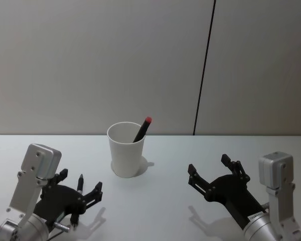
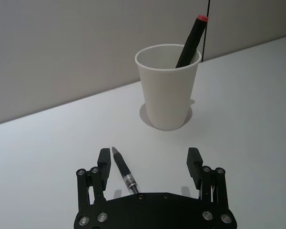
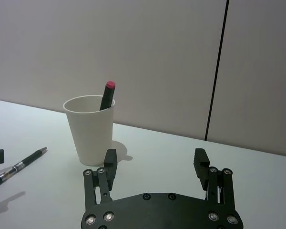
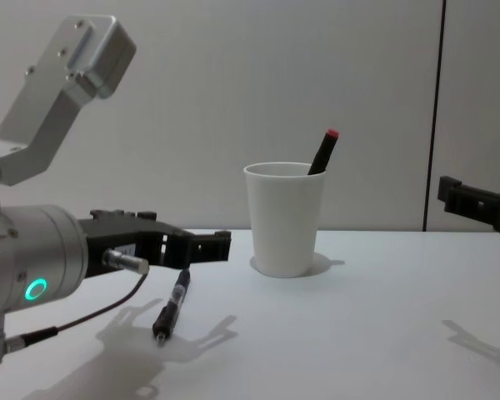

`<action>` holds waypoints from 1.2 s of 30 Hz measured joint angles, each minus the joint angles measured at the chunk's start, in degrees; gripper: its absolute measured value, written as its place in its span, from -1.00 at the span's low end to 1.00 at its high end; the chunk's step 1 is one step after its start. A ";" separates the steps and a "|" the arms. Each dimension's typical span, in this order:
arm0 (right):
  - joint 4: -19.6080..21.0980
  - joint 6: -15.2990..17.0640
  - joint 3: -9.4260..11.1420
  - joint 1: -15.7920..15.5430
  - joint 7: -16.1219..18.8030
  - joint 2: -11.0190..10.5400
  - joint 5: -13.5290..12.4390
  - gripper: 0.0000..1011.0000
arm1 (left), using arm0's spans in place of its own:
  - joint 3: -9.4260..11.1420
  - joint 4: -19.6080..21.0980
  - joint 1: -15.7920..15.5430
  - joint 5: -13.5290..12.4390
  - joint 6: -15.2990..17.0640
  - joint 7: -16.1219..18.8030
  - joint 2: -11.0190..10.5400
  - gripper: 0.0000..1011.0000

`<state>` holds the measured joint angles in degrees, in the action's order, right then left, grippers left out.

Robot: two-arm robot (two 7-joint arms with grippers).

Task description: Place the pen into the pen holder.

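Jaws spread wide, the left gripper [image 2: 149, 160] hangs low over the white table [image 2: 43, 157] and holds nothing. A black pen [image 2: 123, 172] lies flat on the table in the gap between its fingers [image 2: 104, 161]. It is just beside one finger and well clear of the other, with its pointed end toward the pen holder [image 2: 168, 90]. Whether it brushes the near finger, I cannot tell.

The pen holder, a white paper cup, stands upright farther out near the middle of the table, apart from both grippers. A red-tipped pen [image 1: 143, 128] leans inside it against the rim, its red end poking out above. Off to the right, the right gripper [image 3: 155, 162] sits above the table, also opened wide and empty.
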<state>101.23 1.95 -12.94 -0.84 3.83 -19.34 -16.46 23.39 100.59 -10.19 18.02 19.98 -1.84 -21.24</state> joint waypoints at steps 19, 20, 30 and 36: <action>0.00 0.00 0.00 0.00 0.00 0.00 0.00 0.98 | -0.77 2.48 1.27 1.66 12.93 4.26 3.62 0.98; 0.00 0.00 0.00 0.00 0.00 0.00 0.00 0.98 | -0.77 2.51 1.32 1.64 13.23 4.49 3.79 0.98; 0.00 0.00 0.00 0.00 0.00 0.00 0.00 0.98 | -1.02 2.73 2.11 0.87 15.63 7.76 6.30 0.98; 0.00 0.00 0.00 0.00 0.00 0.00 0.00 0.98 | -1.35 2.44 2.55 0.47 15.94 9.22 7.76 0.98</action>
<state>101.23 1.95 -12.94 -0.84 3.83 -19.33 -16.46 22.05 103.03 -7.65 18.49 35.92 7.38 -13.48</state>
